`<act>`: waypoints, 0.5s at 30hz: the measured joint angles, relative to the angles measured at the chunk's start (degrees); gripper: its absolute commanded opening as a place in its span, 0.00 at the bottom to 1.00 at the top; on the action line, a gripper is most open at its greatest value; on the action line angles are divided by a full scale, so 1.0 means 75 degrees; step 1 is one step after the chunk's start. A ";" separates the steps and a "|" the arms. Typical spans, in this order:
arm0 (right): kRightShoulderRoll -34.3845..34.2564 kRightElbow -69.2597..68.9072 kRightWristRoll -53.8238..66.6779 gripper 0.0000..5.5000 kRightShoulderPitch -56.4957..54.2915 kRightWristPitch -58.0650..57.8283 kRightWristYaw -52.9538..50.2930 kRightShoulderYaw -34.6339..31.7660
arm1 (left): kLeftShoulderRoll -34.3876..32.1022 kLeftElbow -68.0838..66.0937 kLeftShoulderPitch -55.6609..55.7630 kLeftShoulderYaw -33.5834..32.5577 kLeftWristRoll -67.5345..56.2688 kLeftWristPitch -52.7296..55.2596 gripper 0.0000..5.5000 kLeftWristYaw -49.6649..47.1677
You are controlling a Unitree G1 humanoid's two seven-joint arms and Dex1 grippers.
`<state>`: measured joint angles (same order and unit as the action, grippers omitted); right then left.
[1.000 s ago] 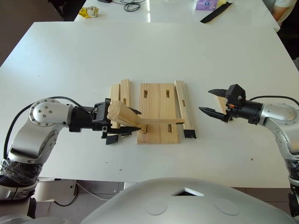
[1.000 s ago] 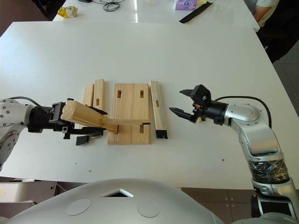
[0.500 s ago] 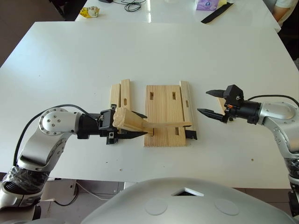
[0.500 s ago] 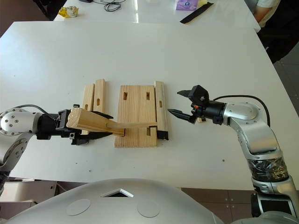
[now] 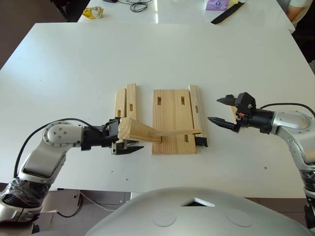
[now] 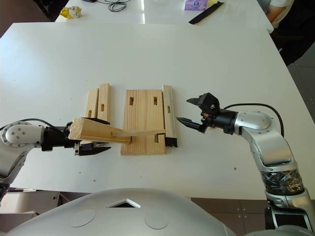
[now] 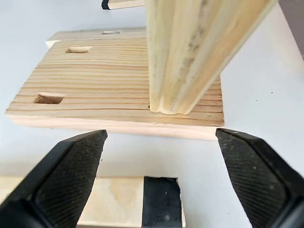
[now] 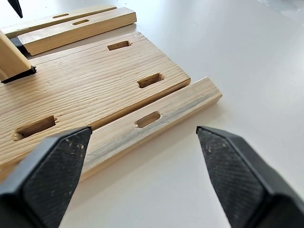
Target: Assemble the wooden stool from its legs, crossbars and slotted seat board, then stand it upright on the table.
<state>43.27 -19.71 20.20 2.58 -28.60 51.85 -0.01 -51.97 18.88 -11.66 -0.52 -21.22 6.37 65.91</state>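
The slotted seat board (image 5: 171, 110) lies flat at mid-table. Against its right edge lies a slotted bar with a black foot (image 5: 196, 110). Two more slotted bars (image 5: 126, 101) lie side by side to the board's left. A leg (image 5: 162, 132) stands upright on the board, its lower end in the near-left slot. Its upper end is free in the air above my left gripper (image 5: 131, 143), whose fingers (image 7: 61, 180) are open and spread low over the table. My right gripper (image 5: 215, 109) hovers open just right of the black-footed bar (image 8: 156, 118).
The white table (image 5: 157, 59) has wide free room behind the parts and on both sides. At the back, a second table carries a yellow packet (image 5: 93, 12), cables, a purple pack (image 5: 216, 5) and a black strip (image 5: 227, 12).
The seat board slid right until it met the black-footed bar. My left gripper then drew back to the left and sank lower beside the leg. The right gripper edged left.
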 measured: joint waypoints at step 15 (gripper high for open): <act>-0.0268 -0.0535 0.0159 0.74 0.0890 -0.0101 -0.0794 -0.0896 | 0.0413 0.1571 -0.0645 -0.2340 -0.2608 0.6139 0.76 -0.3496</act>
<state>41.26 -23.73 21.39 9.26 -29.36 45.89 -6.74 -48.88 30.67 -16.49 -18.07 -40.79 52.41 39.69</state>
